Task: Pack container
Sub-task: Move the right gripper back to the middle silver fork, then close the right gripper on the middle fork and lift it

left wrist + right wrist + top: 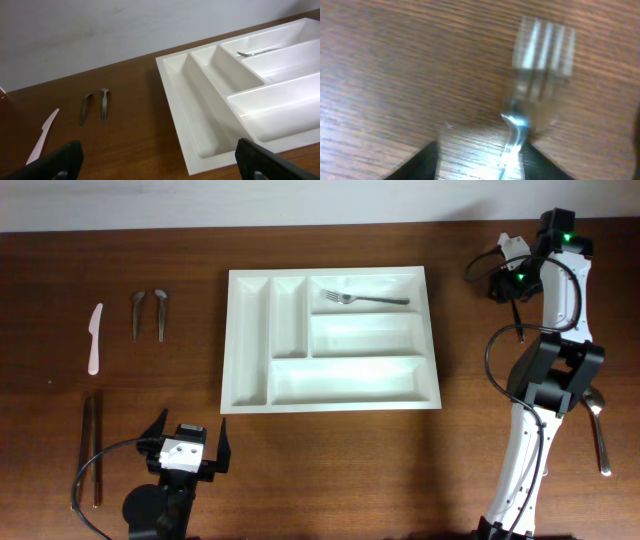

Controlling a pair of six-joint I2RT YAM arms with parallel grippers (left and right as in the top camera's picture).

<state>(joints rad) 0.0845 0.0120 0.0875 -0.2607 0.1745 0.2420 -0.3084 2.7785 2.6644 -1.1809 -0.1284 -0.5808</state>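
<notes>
1. The right gripper (478,161) shows its two dark fingers at the bottom edge of the wrist view. The thin handle of a fork (516,131) comes up between them, closer to the finger on the right of the frame. The tines are blurred, and a darker shadow of them lies on the wood, but I judge that the fork is not yet lifted off the table or clamped by its handle. The jaws are still half open and closing around it.

2. In the overhead view this gripper is at the upper right of the frame. The container (431,350) is in the middle of the frame, well apart from it, to its left and a little lower.

3. The nearest part of the container is the upper long compartment (385,283), where a second fork (365,300) already lies with its tines to the left.

4. This compartment runs left to right in the frame, while the fork between the fingers appears to point more up and down. I think it must be turned to lie along the compartment before it goes down.

5. The right arm is clearly nearer to that compartment.

6. The left gripper (186,442) is at the lower left of the frame, below the container's lower left corner. Its fingers are spread wide and it holds nothing.
</notes>
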